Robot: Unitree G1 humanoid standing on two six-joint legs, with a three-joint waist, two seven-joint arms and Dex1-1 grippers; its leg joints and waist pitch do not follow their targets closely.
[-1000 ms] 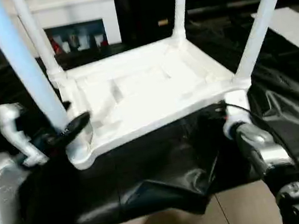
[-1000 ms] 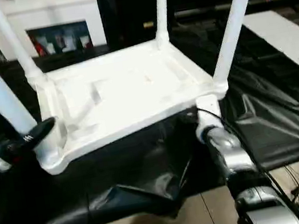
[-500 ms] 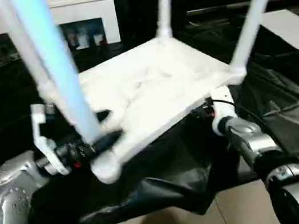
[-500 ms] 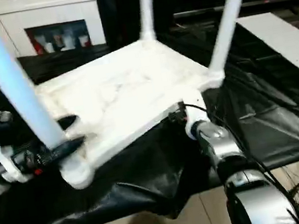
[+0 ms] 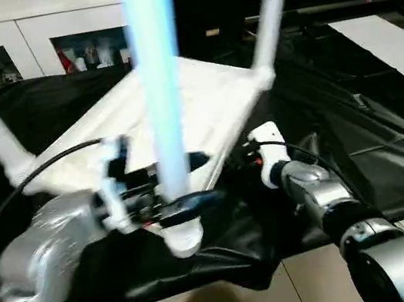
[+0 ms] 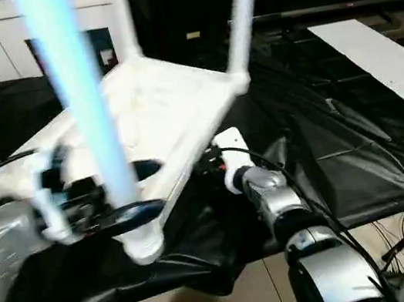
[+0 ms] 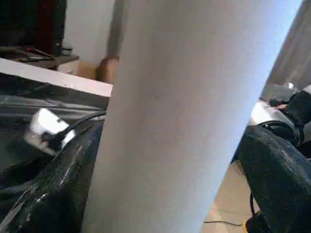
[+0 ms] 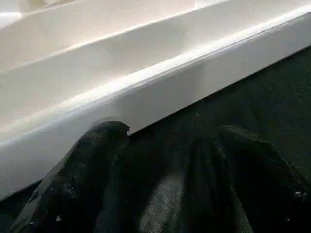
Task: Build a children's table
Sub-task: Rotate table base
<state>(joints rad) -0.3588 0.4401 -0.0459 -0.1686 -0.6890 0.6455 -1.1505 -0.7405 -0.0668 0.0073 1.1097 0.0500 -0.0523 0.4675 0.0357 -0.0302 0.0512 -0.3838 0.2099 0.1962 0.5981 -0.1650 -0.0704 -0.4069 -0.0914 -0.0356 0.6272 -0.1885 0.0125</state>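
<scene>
children's white plastic table (image 5: pixel 179 112), legs up, was being turned: left gripper (image 5: pixel 180 202) clamped its near leg (image 5: pixel 162 87), right gripper (image 8: pixel 165 179) spread beneath its rim, needing support.

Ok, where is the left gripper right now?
The left gripper is low in the head views, left of centre, its fingers either side of the nearest leg just above that leg's corner socket.
</scene>
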